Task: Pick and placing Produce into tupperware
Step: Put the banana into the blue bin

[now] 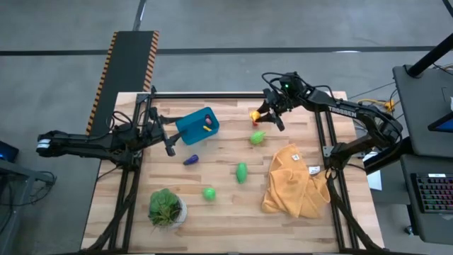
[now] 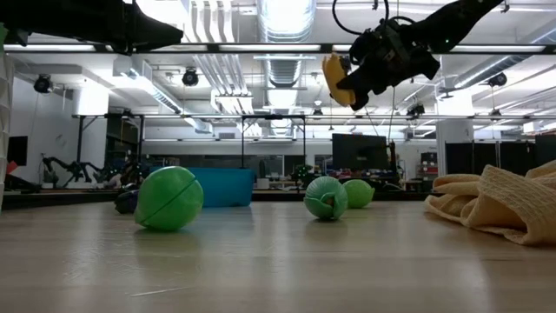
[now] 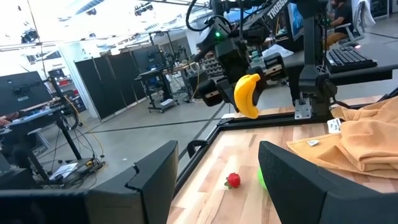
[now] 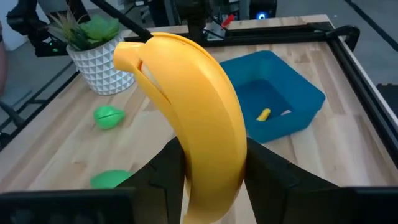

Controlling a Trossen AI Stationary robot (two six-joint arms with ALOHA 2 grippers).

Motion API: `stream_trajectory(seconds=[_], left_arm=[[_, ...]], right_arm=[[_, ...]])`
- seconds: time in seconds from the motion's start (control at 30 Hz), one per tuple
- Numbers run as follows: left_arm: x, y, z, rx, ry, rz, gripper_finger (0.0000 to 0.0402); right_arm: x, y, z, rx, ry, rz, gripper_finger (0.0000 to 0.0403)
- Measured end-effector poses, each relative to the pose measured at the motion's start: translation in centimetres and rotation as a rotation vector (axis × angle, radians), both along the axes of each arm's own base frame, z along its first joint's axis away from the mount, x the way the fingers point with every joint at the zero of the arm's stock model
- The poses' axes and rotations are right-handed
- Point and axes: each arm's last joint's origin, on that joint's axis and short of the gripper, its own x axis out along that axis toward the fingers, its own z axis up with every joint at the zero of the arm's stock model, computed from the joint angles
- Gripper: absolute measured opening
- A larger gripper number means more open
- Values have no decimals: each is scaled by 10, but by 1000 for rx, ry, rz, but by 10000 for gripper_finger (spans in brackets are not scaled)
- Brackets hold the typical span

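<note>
Wooden table (image 1: 226,198), right hand (image 4: 208,163) gripping banana (image 4: 199,118) aloft, left hand (image 3: 214,180) open (high above the table)

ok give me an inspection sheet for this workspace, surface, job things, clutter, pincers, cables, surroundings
surface: light wooden slatted table, black frame rails around it.
job's things: teal-blue rectangular plastic tub tilted, a small yellow piece inside; yellow toy banana lifted; green toy pieces loose on the table; purple toy eggplant beside the tub; tiny red piece on the table.
clutter: mustard-yellow crumpled cloth; leafy green plant in a white pot.
pincers: right pincer shut on the banana, above the table's far side; left pincer high above the table, fingers apart.
cables: some near the table's right edge.
surroundings: workshop room with desks and monitors.
</note>
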Motion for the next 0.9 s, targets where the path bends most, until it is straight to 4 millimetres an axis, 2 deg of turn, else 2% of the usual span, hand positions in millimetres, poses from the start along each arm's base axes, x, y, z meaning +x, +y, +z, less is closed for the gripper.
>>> stream_trajectory(seconds=[0.17,0.37,0.67,0.9], left_arm=[[0,0,1,0,-4,0,209],[0,0,1,0,-3,1,209],[0,0,1,0,-4,1,209],[0,0,1,0,-4,1,209]], right_arm=[[4,-1,4,-28,-34,-25,125],[17,-1,2,-47,-89,-7,122],[53,-13,-14,-20,-174,-5,122],[92,-24,-25,36,-164,9,123]])
